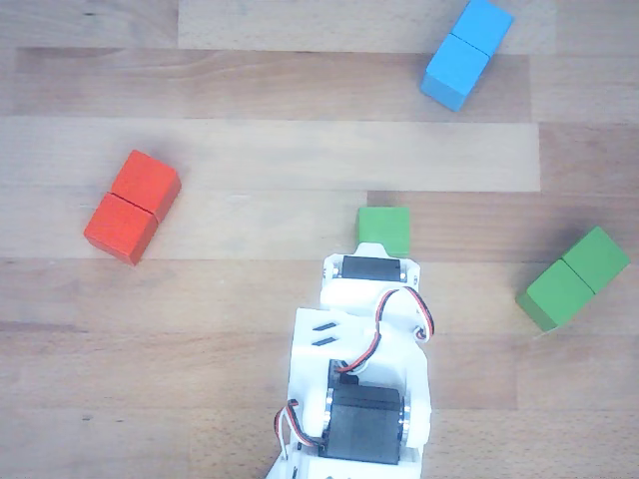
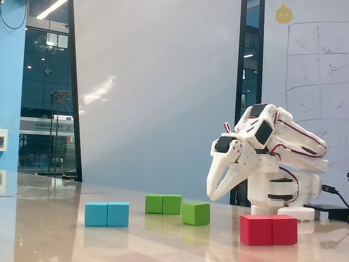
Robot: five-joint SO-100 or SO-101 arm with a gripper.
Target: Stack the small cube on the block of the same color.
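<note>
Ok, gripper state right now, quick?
Gripper: closed, holding nothing, poised over the small cube, not touching it.

The arm (image 2: 267, 158) is made of white plastic parts with black motor boxes (image 1: 365, 424) set in them. Thin red, black and white wires (image 1: 399, 319) loop along it. Its gripper (image 2: 214, 194) has two long white pointed fingers.

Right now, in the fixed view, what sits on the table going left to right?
blue block → green block → small cube → gripper, poised above the table → red block
</note>
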